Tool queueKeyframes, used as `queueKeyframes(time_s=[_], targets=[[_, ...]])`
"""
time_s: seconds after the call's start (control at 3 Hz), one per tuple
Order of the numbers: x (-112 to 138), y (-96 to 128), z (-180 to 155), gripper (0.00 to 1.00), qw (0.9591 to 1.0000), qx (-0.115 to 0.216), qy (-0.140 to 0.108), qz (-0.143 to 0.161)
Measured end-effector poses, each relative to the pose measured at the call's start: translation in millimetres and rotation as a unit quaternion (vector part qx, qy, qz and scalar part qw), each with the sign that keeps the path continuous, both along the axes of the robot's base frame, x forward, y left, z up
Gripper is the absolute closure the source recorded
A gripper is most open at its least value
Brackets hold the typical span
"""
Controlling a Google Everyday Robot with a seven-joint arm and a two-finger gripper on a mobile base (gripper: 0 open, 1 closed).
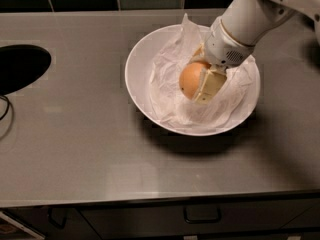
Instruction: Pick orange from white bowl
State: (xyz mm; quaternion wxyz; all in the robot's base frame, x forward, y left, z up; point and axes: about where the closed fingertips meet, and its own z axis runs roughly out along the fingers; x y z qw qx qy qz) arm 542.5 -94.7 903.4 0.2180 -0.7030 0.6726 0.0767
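The orange (189,80) is in the middle of the wide white bowl (136,69), over the crumpled white paper (167,84) that lines it. My gripper (200,78) reaches down into the bowl from the upper right and is shut on the orange. One cream finger (211,85) presses on the orange's right side. The other finger is mostly hidden behind the fruit. The white arm (245,19) covers the far right part of the bowl.
The bowl stands on a grey steel counter (90,149). A dark oval sink opening (20,66) is at the left edge, with a thin cable (5,109) below it. Dark tiles run along the back. A drawer handle (202,216) is below the front edge.
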Motion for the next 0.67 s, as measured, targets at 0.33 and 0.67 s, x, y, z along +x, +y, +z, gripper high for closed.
queueKeyframes(time_s=[0.33, 0.67], targets=[[-12.1, -1.8, 31.9, 1.0, 0.9991, 0.002, -0.042, -0.005], [-12.9, -1.6, 34.0, 1.0, 0.999, 0.002, -0.044, -0.005]])
